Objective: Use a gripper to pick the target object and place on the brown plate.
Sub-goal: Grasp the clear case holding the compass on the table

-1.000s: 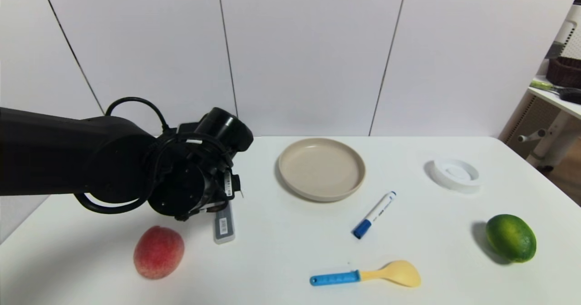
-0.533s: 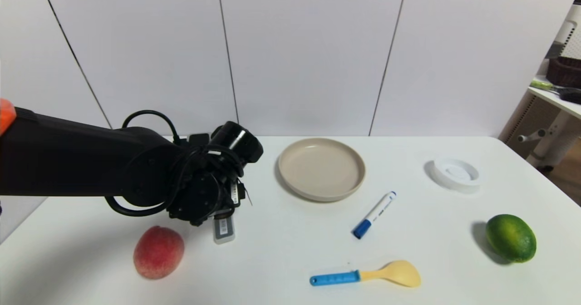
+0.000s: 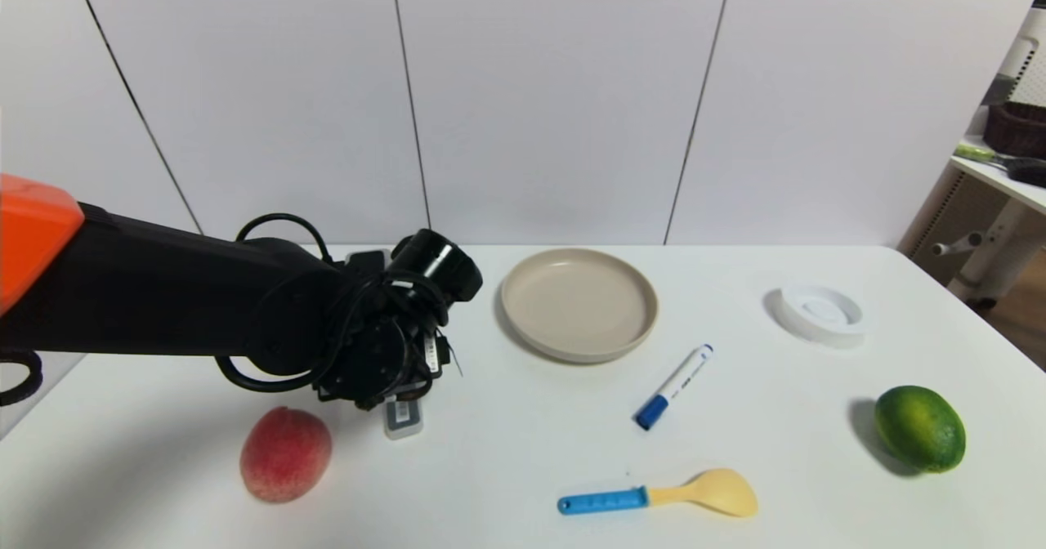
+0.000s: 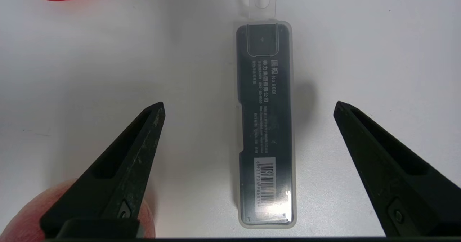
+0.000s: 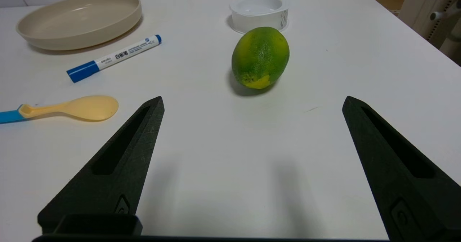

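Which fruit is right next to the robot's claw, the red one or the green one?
The red peach. It lies just beside the open left gripper over the grey case; the green lime sits far across the table.

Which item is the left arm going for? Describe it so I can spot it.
On the white table, look left of the beige plate, beside the red peach. Between the open left gripper's tips lies the slim grey case: flat, clear-edged, with a white barcode label, unlike the round blue-capped marker.

My left wrist [image 3: 376, 353] is covering most of the grey case [image 3: 403, 419] in the head view; only its near end is showing.
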You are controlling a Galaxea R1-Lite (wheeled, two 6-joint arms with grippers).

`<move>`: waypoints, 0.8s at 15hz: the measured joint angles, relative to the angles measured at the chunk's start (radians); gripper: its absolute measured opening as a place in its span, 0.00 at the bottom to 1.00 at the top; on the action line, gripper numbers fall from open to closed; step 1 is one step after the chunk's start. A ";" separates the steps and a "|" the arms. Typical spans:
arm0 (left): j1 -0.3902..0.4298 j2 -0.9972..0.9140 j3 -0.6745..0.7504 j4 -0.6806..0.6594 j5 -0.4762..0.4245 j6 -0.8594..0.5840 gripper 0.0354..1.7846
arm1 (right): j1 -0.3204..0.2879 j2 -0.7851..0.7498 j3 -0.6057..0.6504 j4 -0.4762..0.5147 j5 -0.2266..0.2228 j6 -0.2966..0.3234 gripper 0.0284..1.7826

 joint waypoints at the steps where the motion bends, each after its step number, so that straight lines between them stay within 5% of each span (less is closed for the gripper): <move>1: 0.000 0.001 0.006 0.000 0.000 0.000 0.94 | 0.000 0.000 0.000 0.000 0.000 0.000 0.96; 12: -0.002 0.018 0.021 -0.041 -0.002 -0.032 0.94 | 0.000 0.000 0.000 0.000 0.000 0.000 0.96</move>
